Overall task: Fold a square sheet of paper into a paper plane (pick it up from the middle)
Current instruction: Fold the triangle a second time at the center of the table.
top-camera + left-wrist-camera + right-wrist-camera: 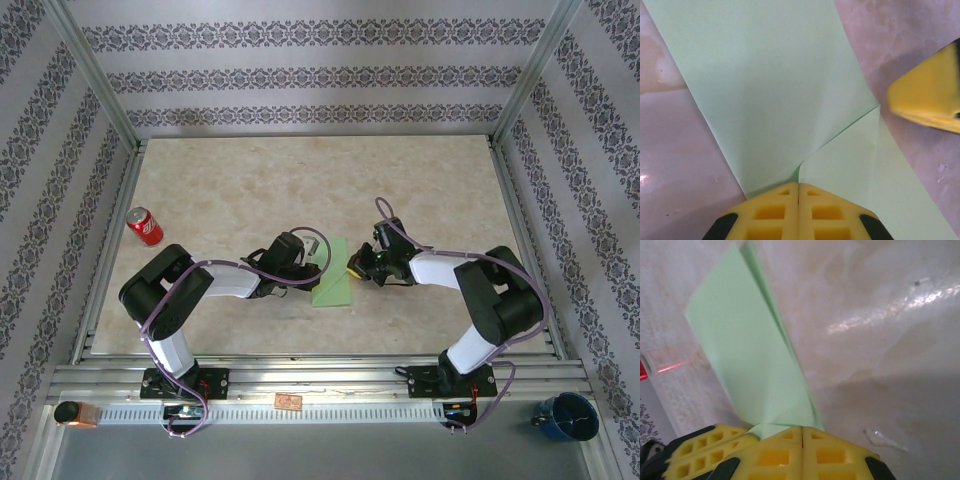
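Note:
The light green sheet of paper (335, 280) lies on the table as a narrow folded strip between my two grippers. My left gripper (321, 267) is shut. Its tips (798, 184) sit on the paper (770, 75), where a diagonal corner flap (850, 160) meets them. From the other side, my right gripper (357, 268) is also shut, and its tips (802, 427) are at the paper's right edge. The right gripper's yellow finger (930, 95) shows in the left wrist view. The left gripper's fingers (705, 447) show in the right wrist view.
A red soda can (145, 226) stands near the table's left edge. A blue cup (565, 415) sits outside the frame at the near right. The beige table (300, 180) is ringed by metal rails and patterned walls.

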